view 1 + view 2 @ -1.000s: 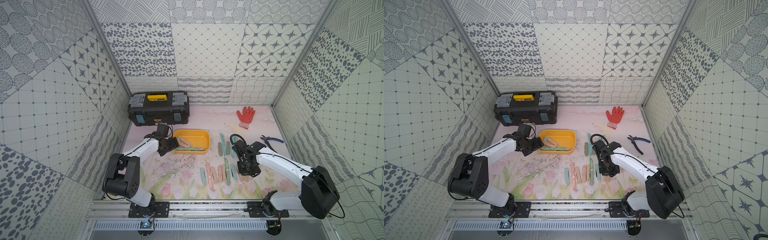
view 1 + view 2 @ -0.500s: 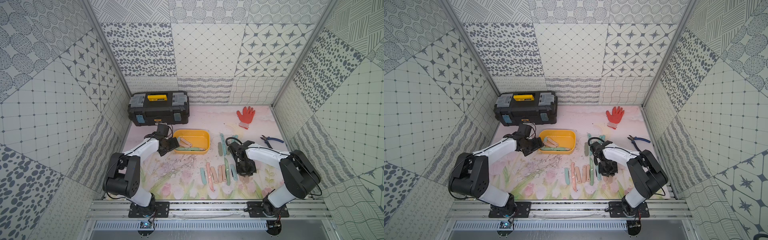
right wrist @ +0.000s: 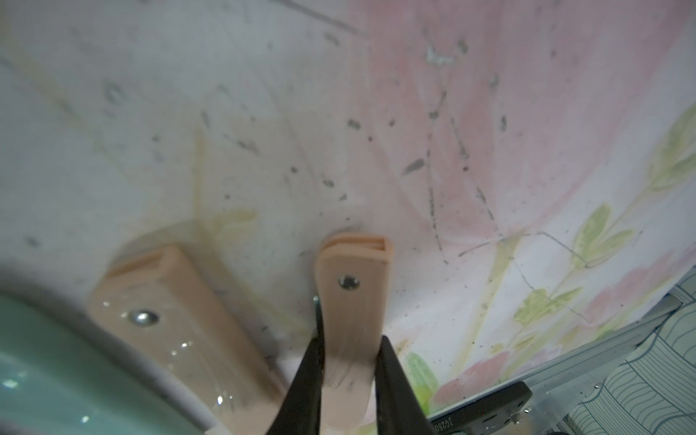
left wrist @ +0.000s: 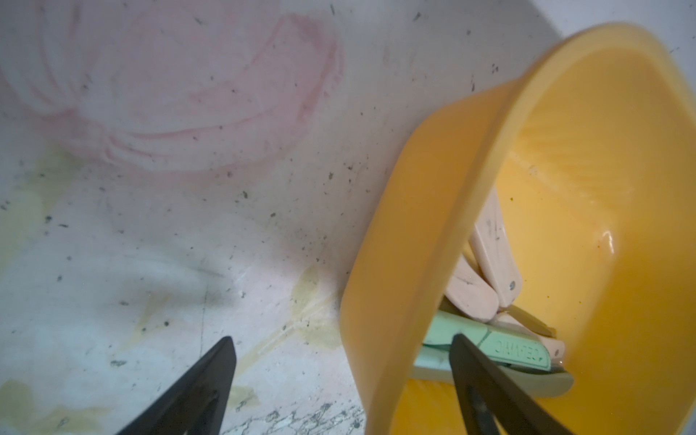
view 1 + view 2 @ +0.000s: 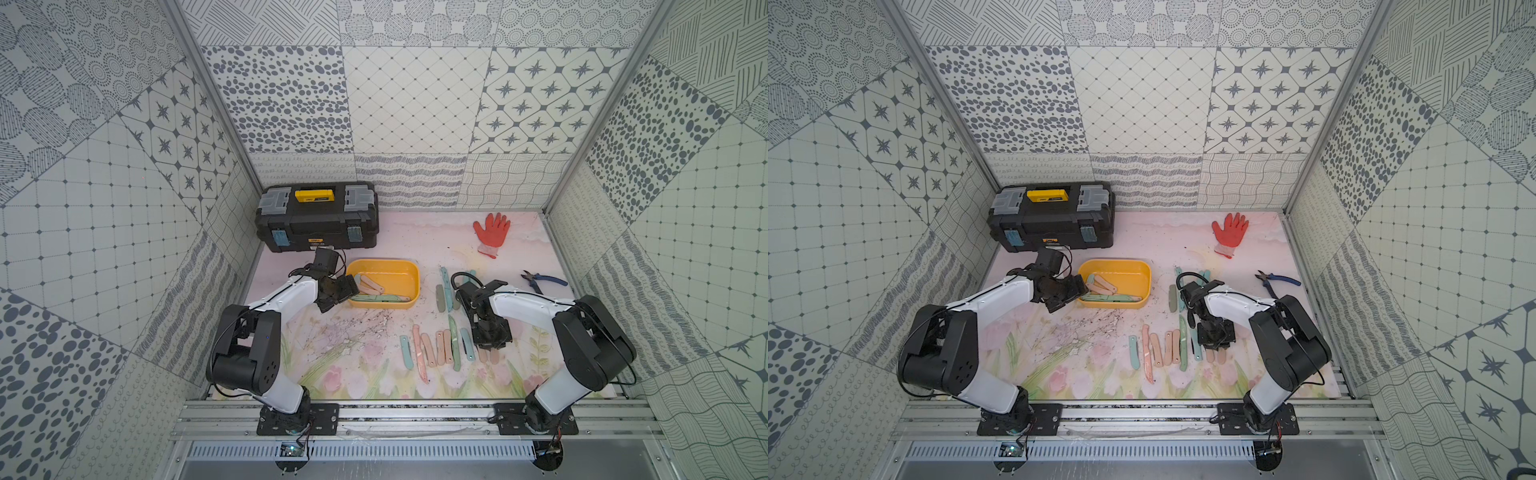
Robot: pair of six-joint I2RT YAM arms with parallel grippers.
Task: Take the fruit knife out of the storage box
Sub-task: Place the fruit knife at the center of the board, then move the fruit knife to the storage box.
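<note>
Your right end effector (image 3: 351, 339) is pinching a peach folding fruit knife (image 3: 354, 297) across its handle, with the two black fingers (image 3: 309, 376) pressed against either side. That knife is out of the storage box (image 5: 384, 264). It hangs low over the bench (image 5: 357, 386), well to the right of the box and nearer the front edge, at the right end of a row of knives (image 5: 432, 349) laid side by side. You cannot tell from the wrist view whether its tip touches the bench. Just beside it lies a second peach knife (image 3: 169, 324).

Your left end effector (image 4: 342, 339) is spread wide and straddles the left wall of the yellow box, one finger (image 4: 203, 384) outside over the bench and the other inside. It grips nothing. Inside the box, near that wall and the front wall, peach knives (image 4: 493, 248) lie touching a green knife (image 4: 516, 348).

The box sits left of the bench's middle, in front of the black toolbox (image 5: 318, 220) in the back left corner. A few more knives (image 5: 444, 286) lie just right of the box. A red glove (image 5: 492, 232) lies near the back edge, and blue-handled pliers (image 5: 542, 279) lie near the right edge.
</note>
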